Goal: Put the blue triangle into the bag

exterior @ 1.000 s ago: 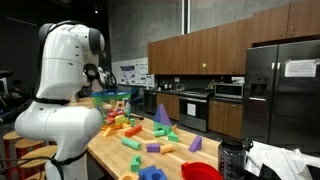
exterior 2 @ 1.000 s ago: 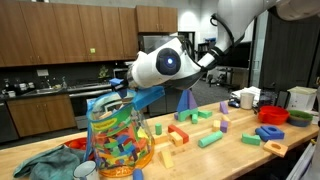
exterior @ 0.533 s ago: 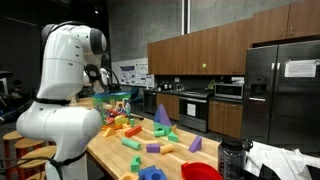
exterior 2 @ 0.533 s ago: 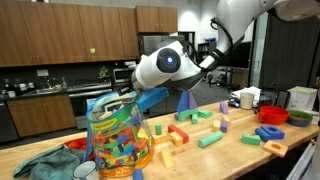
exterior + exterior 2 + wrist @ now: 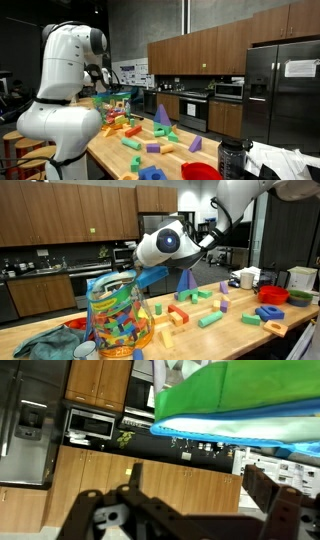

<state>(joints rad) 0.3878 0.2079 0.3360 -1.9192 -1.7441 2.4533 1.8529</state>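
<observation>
A clear bag (image 5: 112, 320) stuffed with coloured blocks stands at the table's near end; in an exterior view it shows past the robot's body (image 5: 112, 101). The bag's blue flap sticks out right beside its mouth under the white wrist. Whether it touches the fingers I cannot tell. My gripper (image 5: 130, 266) hangs at the bag's top. In the wrist view the gripper (image 5: 200, 486) stands open, its dark fingers (image 5: 262, 488) far apart with nothing between them. The bag's green and blue rim (image 5: 240, 405) fills the upper right.
Loose coloured blocks (image 5: 205, 317) are scattered along the wooden table (image 5: 175, 160), with a tall purple cone (image 5: 162, 115) among them. A red bowl (image 5: 201, 172) and a blue ring (image 5: 151, 174) sit at one end. A green cloth (image 5: 40, 343) lies beside the bag.
The white wrist has shifted slightly away from the bag's mouth. The gripper has opened, and the bag and blocks have not moved.
</observation>
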